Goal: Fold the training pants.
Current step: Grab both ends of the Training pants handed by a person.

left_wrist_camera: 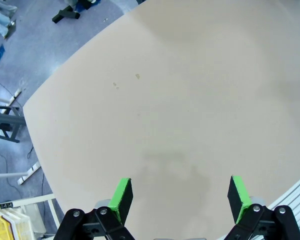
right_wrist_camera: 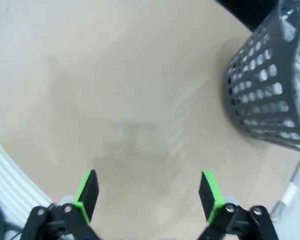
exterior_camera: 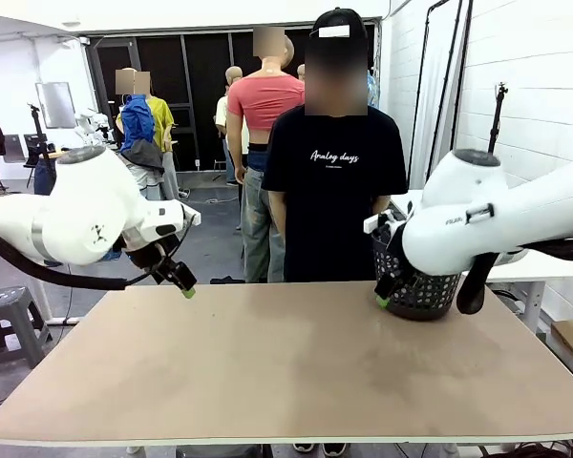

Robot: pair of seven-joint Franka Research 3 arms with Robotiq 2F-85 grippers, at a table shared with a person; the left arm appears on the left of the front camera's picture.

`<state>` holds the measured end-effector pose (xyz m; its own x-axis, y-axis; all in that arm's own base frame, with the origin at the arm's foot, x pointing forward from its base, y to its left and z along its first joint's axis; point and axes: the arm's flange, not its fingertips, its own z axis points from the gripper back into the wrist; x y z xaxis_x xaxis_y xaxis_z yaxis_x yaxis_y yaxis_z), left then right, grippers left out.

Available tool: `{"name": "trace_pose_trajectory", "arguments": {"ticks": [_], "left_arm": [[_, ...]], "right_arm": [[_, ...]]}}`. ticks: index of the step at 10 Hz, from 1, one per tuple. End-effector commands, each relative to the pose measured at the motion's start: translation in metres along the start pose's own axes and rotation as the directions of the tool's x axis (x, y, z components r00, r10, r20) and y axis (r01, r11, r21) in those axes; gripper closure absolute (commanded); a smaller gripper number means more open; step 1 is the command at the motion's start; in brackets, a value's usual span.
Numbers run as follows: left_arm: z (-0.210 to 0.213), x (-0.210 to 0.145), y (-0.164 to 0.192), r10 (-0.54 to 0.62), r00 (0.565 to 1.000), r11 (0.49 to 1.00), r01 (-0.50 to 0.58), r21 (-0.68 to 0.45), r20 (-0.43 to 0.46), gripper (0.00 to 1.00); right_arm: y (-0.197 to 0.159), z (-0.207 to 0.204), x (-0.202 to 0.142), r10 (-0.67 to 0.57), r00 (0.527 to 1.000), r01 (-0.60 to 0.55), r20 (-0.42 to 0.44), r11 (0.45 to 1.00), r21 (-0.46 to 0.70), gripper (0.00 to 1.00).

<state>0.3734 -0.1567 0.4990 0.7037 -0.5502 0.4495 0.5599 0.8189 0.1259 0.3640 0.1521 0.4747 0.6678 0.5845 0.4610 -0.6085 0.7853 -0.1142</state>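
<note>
The training pants are hidden. Pale fabric (right_wrist_camera: 270, 80) shows through the holes of a dark plastic basket (exterior_camera: 418, 291), too little to tell what it is. My left gripper (exterior_camera: 186, 289) hangs above the far left part of the table, and the left wrist view shows it open (left_wrist_camera: 180, 197) over bare tabletop. My right gripper (exterior_camera: 383, 301) hovers beside the basket at the far right. It too is open (right_wrist_camera: 149, 192) with nothing between its green pads, and the basket (right_wrist_camera: 270, 100) stands off to its upper right.
The tan table (exterior_camera: 286, 382) is bare apart from the basket. A person in a black T-shirt (exterior_camera: 334, 181) stands at the far edge, arms down. A stool (exterior_camera: 5, 315) stands on the floor to the left and a white desk (exterior_camera: 535, 272) to the right.
</note>
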Motion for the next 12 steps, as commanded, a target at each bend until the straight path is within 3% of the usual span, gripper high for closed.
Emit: {"name": "trace_pose_trajectory", "arguments": {"ticks": [1,9,12], "left_arm": [[0.017,0.005,-0.004,0.008,1.0,1.0,-0.007,-0.022,0.028,0.0],[0.073,0.006,-0.03,-0.059,0.993,0.998,0.055,0.04,0.105,0.0],[0.078,0.006,-0.028,-0.024,0.995,0.997,0.017,0.071,0.097,0.0]], "right_arm": [[-0.006,0.028,0.001,0.011,0.998,-0.012,0.062,1.0,0.008,0.0],[0.004,0.084,0.007,0.058,0.983,-0.055,0.172,0.998,-0.019,0.0],[0.007,0.091,0.008,0.042,0.984,-0.029,0.173,0.997,-0.079,0.0]]}}
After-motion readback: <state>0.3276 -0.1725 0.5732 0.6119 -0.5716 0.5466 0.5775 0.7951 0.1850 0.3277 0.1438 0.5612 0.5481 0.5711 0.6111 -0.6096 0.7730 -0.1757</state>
